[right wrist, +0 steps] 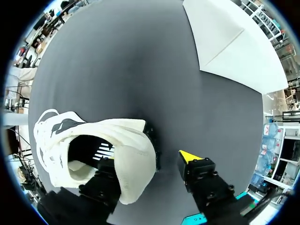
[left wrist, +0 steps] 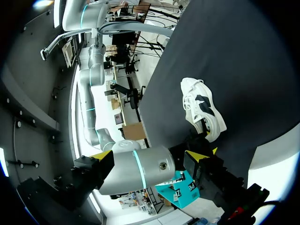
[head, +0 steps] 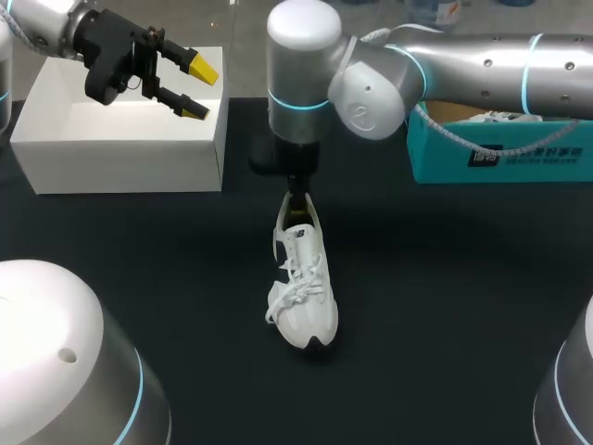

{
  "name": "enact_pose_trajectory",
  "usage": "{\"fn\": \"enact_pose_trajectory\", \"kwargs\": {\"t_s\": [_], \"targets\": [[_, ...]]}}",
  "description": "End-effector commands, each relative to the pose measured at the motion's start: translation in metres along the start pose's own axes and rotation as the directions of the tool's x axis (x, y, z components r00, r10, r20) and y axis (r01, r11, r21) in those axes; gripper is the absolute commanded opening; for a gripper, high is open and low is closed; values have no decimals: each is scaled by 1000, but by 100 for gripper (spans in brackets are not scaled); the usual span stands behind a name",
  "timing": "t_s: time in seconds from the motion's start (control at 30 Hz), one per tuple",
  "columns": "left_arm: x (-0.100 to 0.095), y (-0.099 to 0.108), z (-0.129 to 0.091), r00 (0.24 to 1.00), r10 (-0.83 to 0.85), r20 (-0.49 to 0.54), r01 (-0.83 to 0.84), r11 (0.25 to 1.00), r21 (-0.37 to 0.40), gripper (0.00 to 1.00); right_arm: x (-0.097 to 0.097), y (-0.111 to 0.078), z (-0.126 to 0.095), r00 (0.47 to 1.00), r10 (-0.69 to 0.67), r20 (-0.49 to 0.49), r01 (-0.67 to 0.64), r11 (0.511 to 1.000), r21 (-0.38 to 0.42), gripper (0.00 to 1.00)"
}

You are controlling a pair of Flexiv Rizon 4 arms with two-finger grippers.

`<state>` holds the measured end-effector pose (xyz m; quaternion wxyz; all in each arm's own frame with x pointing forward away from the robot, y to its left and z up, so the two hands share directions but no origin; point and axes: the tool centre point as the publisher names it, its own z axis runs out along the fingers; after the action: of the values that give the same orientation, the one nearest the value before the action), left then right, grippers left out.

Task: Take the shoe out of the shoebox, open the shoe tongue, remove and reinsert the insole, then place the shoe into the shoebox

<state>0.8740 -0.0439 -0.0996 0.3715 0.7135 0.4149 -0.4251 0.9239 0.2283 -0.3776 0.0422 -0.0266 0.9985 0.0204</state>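
the shoe (head: 304, 287) lies out on the table (head: 445, 306), well apart from the shoebox (head: 445, 165), so we judge tongue-opening is next, needing the heel pinned. our right gripper (right wrist: 147, 161) straddles the heel collar, spread, outer finger not touching, gripping nothing. our left gripper (head: 193, 88) hangs spread and empty over a white box (head: 120, 148).

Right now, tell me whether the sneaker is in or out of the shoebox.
Out: the white sneaker stands on the black table, apart from the teal shoebox.

white box (head: 120, 139) rear-L, teal shoebox (head: 500, 158) rear-R, shoe (head: 303, 287) mid, bare mat (head: 463, 306) beside
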Motion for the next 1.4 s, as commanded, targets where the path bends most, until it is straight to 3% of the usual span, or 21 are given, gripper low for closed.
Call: {"fn": "enact_pose_trajectory", "kwargs": {"t_s": [0.03,0.2,0.4,0.63,1.07,1.23,1.4], "targets": [[0,1,-1,1000,1,-2,-1,1000,4,100,-1,2,6,1000,-3,-10,3,1000,4,0],[0,1,-1,1000,1,-2,-1,1000,4,100,8,-2,-7,999,39,-11,-39,999,7,0],[0,1,-1,1000,1,-2,-1,1000,4,100,14,-12,-45,997,77,6,-77,997,8,0],[0,1,-1,1000,1,-2,-1,1000,4,100,12,-29,-109,996,68,54,-69,997,18,0],[0,1,-1,1000,1,-2,-1,1000,4,100,-3,-73,-244,979,50,200,-77,989,127,0],[0,1,-1,1000,1,-2,-1,1000,4,100,-10,-84,-269,969,65,238,-96,988,120,0],[0,1,-1,1000,1,-2,-1,1000,4,100,-18,-79,-274,964,69,256,-94,992,84,0]]}}
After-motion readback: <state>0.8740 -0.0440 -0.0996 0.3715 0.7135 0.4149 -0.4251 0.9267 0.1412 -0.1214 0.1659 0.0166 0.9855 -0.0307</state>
